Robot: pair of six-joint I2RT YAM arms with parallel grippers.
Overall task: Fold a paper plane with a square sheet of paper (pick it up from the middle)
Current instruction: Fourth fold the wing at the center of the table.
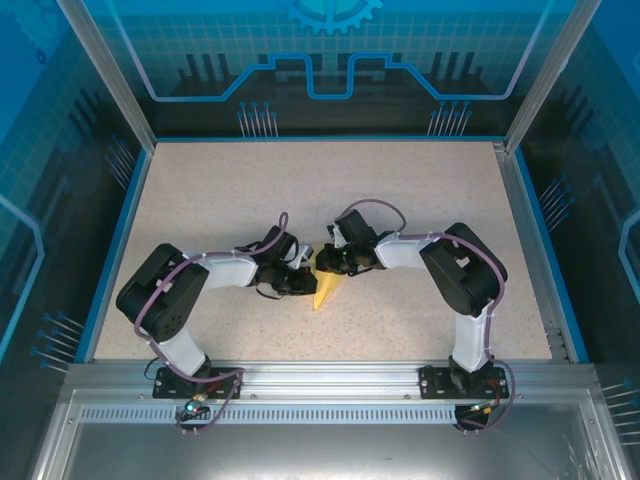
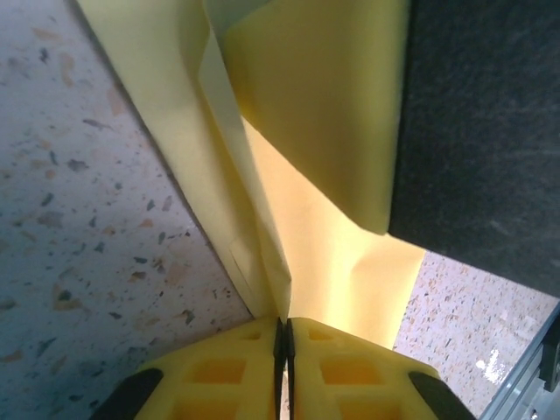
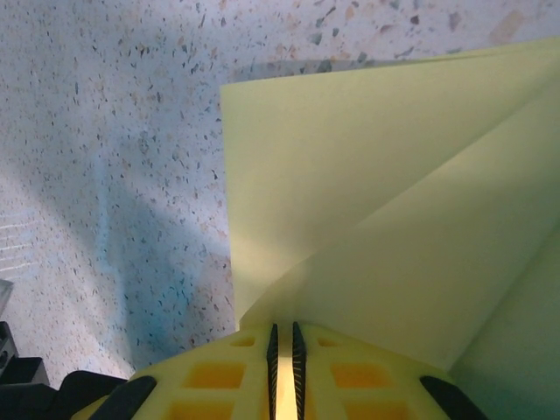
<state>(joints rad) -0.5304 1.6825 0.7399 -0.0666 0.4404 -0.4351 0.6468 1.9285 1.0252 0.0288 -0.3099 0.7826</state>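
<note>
Yellow sheet of paper (image 1: 328,290), already creased into a narrow pointed wedge, is pinched between the two grippers where they meet low over the speckled table (image 1: 250,190). The left gripper (image 2: 283,325) has its jaws all but touching. A folded edge of the paper runs straight into the slit between them, and layered flaps fan out ahead of its fingertips. The right gripper (image 3: 284,331) is likewise closed to a thin slit with yellow showing inside it. Ahead of it and to its right, the sheet spreads in overlapping layers. Seen from overhead, the wedge's tip pokes out beyond both grippers, toward the arm bases (image 1: 190,375).

This looks like a mid-fold step: creases are being formed and the dart is not finished. The next move probably calls for one gripper to hold the sheet fast while the other swings a flap over and presses the crease, without tearing the thin layers or letting them slip.
</note>
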